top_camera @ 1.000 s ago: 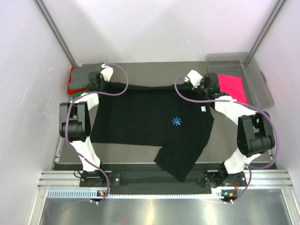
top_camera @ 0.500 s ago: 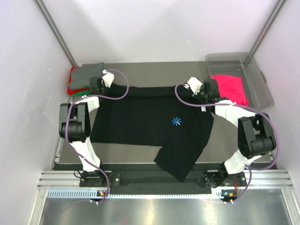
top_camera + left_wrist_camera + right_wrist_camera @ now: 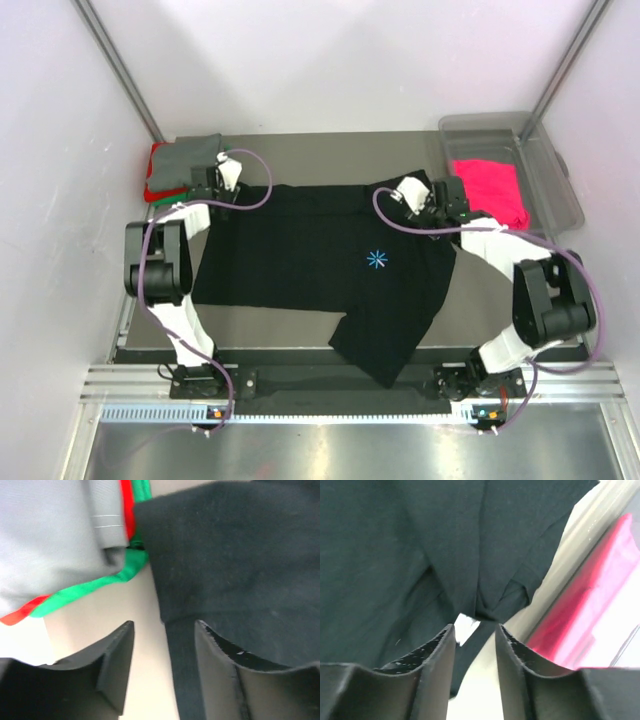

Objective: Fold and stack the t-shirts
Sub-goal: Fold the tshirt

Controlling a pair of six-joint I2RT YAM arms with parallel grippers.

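A black t-shirt (image 3: pixel 320 260) with a light-blue asterisk print (image 3: pixel 377 260) lies spread flat on the table, one sleeve hanging toward the front edge. My left gripper (image 3: pixel 214 186) hovers at its far left corner, jaws apart. In the left wrist view the left gripper (image 3: pixel 164 647) is open, with a loose strip of black cloth (image 3: pixel 182 670) between the fingers. My right gripper (image 3: pixel 428 200) sits at the far right corner. It is open too in the right wrist view, where the right gripper (image 3: pixel 475 640) hangs over bunched black cloth (image 3: pixel 495 607) and a white label (image 3: pixel 466 628).
A folded stack of grey (image 3: pixel 185 160), red (image 3: pixel 128 510) and green (image 3: pixel 95 585) shirts lies at the far left corner of the table. A clear plastic bin (image 3: pixel 555 170) at the far right holds a hot-pink shirt (image 3: pixel 490 188).
Both grippers went from shut to open and let go of the black shirt's far edge. They moved down and nearer, and the edge now lies flat on the table.
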